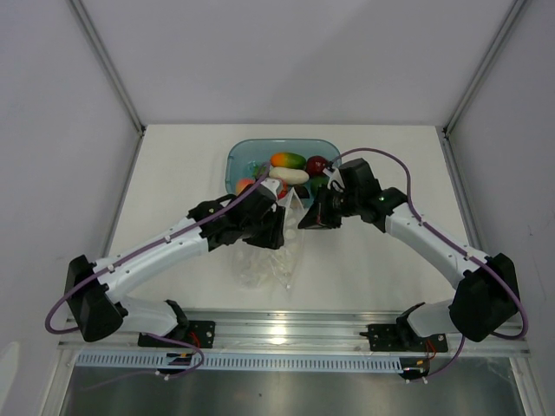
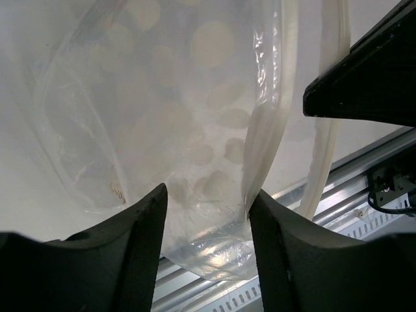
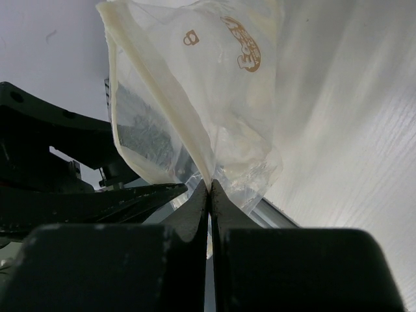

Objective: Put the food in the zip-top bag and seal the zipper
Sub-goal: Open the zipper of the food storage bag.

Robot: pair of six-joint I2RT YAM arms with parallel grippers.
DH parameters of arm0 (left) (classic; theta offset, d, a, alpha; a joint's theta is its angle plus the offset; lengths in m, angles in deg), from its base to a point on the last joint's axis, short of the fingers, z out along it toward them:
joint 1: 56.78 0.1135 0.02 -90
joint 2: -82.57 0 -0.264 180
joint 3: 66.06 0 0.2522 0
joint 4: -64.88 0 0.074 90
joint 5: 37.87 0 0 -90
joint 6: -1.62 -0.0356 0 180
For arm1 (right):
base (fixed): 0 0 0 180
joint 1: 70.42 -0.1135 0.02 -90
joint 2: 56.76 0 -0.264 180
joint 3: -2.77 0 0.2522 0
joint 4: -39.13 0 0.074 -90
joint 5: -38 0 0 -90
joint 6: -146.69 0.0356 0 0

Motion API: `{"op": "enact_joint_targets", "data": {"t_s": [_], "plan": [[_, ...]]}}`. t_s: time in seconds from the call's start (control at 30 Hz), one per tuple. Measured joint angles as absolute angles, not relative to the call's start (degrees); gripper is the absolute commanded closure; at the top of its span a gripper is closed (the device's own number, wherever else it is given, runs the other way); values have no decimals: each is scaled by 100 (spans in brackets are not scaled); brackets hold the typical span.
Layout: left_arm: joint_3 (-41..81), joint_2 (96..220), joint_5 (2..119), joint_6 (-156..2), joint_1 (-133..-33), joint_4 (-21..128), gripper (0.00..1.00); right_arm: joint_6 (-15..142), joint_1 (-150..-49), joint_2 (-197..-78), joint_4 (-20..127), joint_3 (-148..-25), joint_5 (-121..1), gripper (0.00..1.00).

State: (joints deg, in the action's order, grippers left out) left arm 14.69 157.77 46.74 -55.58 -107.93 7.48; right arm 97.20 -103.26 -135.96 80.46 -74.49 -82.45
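White table (image 1: 173, 191), plain white walls, a metal rail (image 1: 286, 328) along the near edge. At the far middle sits the teal tub (image 1: 238, 156), with the food (image 1: 288, 161) piled inside. The zip-top bag (image 3: 221, 97) hangs between the arms. The right gripper (image 3: 209, 188) is clamped tight on its edge. The left gripper (image 2: 208, 198) stands partly apart, film between its fingers (not pinched, as far as I can see). I cannot pick out the zipper for certain, and the right arm covers some of the food.
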Motion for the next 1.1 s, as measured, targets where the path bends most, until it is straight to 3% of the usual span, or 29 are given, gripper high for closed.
{"op": "enact_joint_targets", "data": {"t_s": [0.1, 0.37, 0.8, 0.87, 0.9, 1.0, 1.1], "plan": [[1396, 15742, 4667, -5543, -10793, 726, 52, 9720, -10348, -13598, 8046, -7449, -8276, 100], [1149, 15541, 4632, -5521, -10712, 694, 99, 9696, -10483, -13674, 8051, -7585, -8420, 100], [1064, 14483, 4600, -5478, -10610, 267, 99, 9248, -10816, -14621, 8276, -8477, -8632, 100], [1058, 14341, 4523, -5392, -10590, 136, 99, 9160, -10888, -14776, 8350, -8665, -8650, 93], [1040, 14267, 4482, -5353, -10577, 66, 99, 9128, -10925, -14866, 8376, -8776, -8654, 77], [957, 14055, 4403, -5180, -10444, -111, 99, 8970, -10986, -15089, 8492, -9032, -8628, 51], [813, 13867, 4287, -4957, -10197, -356, 99, 8769, -11015, -15323, 8744, -9344, -8534, 44]]}}
